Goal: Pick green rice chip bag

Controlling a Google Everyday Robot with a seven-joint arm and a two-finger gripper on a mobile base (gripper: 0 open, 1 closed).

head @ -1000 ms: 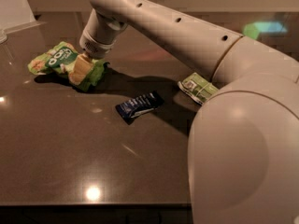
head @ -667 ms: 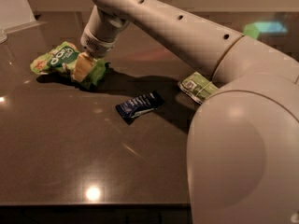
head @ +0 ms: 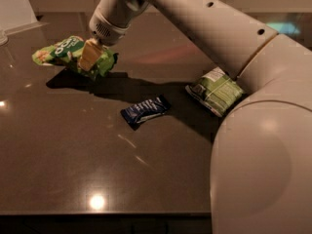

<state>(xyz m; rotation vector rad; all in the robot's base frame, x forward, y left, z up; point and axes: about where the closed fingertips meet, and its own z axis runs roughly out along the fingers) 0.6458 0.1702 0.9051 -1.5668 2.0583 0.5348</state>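
The green rice chip bag (head: 57, 50), bright lime green with a dark label and white letters, hangs at the upper left of the camera view, a little above the dark table (head: 68, 160); its shadow lies on the surface beneath it. My gripper (head: 89, 57) comes down from the arm above and is shut on the bag's right half, with a pale finger (head: 87, 55) showing across the front of the bag. The bag's right end sticks out past the finger.
A small dark blue wrapper (head: 145, 111) lies mid-table. A darker green flat packet (head: 217, 89) lies to the right, partly behind my arm. A white object (head: 12, 6) stands at the back left corner. The table's front edge runs along the bottom.
The gripper has risen with the green bag in it; the bag has come off the table, and its shadow now shows below it.
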